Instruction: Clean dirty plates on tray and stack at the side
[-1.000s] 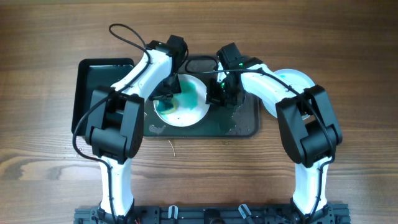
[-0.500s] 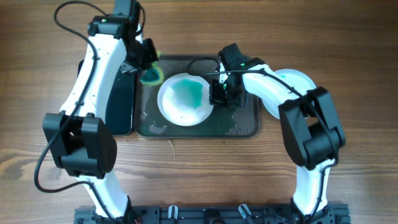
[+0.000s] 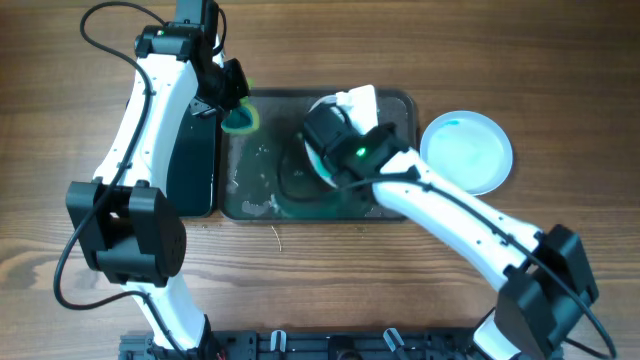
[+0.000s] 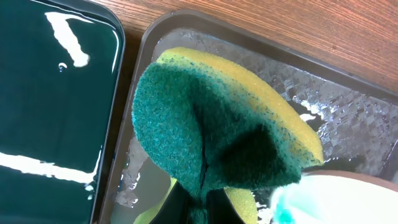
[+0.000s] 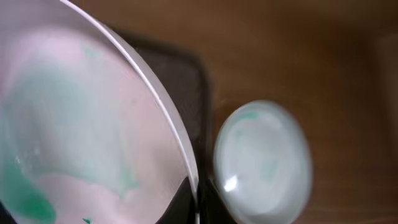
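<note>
left gripper [image 4: 200,206] at the tray's 11 o'clock corner, claw pinched narrow on a sponge [image 4: 211,143]; rough green scouring face toward the wrist camera, soft yellow foam behind it, the pad bent into a fold where the fingers nip it; tray [image 3: 260,180] dark grey, flat, low-rimmed with rounded corners, its floor wet with beaded water and a pale residue; black tub [image 3: 190,170] glossy, just beside the tray at 9 o'clock, with bright glare streaks on its dark surface.

right gripper [image 5: 194,202] over the middle of the tray, claw closed thin on the rim of the white plate [image 5: 74,124]; plate round, shallow, smooth, tilted up off the tray floor, with a teal-green smear across its face; pale blue plate [image 3: 466,150] lies flat on the wooden table [image 3: 560,60] near the tray's 3 o'clock end, apart from both arms, faint teal tint near its 11 o'clock rim.
</note>
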Robot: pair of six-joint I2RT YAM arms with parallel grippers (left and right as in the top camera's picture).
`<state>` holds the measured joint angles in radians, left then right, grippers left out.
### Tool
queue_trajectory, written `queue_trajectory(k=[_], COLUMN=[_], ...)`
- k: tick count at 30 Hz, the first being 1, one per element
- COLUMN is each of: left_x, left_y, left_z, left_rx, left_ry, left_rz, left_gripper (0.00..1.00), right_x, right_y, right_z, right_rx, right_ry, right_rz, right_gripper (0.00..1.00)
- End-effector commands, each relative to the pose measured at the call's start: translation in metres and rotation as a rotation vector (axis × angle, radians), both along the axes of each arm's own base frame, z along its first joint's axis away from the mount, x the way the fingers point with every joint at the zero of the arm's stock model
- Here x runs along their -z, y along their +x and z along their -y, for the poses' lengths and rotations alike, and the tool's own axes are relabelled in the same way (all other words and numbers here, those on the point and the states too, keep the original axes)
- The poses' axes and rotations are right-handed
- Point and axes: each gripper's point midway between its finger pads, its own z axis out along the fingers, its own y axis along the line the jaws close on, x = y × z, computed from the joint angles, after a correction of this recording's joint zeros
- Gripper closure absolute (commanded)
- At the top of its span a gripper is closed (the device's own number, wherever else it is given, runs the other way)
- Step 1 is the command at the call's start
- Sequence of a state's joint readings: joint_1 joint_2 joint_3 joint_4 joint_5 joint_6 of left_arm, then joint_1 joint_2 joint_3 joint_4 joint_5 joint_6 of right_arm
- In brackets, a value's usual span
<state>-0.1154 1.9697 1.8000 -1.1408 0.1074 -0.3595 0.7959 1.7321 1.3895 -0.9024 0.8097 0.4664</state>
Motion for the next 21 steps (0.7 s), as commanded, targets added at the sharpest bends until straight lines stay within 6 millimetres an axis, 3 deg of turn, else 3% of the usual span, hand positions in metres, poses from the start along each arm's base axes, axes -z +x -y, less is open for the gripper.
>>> queue_trajectory(k=[1, 6, 14, 17, 21], left_x=[-0.004, -0.004, -0.004, -0.004, -0.004], left_y=[0.001, 0.001, 0.001, 0.001, 0.001], left_z=[0.004, 0.004, 0.004, 0.004, 0.004], left_rx=[0.025, 0.024, 0.024, 0.024, 0.025], left_ry=[-0.018, -0.018, -0.018, -0.018, -0.018], left_rz=[0.012, 0.012, 0.012, 0.012, 0.012], left_gripper=[0.96, 0.96, 0.96, 0.96, 0.96], right_x=[-0.068, -0.111, -0.116, -0.086, -0.010], right_y=[-0.004, -0.020, -0.021, -0.012, 0.001], right_z=[0.011, -0.002, -0.011, -0.021, -0.033], right_rx=[0.033, 0.037, 0.038, -0.004, 0.032], right_ry=[-0.220, -0.366, -0.338, -0.185, 0.267], right_rz=[0.286, 0.487, 0.527, 0.408, 0.063], right_gripper=[0.95, 0.96, 0.96, 0.96, 0.96])
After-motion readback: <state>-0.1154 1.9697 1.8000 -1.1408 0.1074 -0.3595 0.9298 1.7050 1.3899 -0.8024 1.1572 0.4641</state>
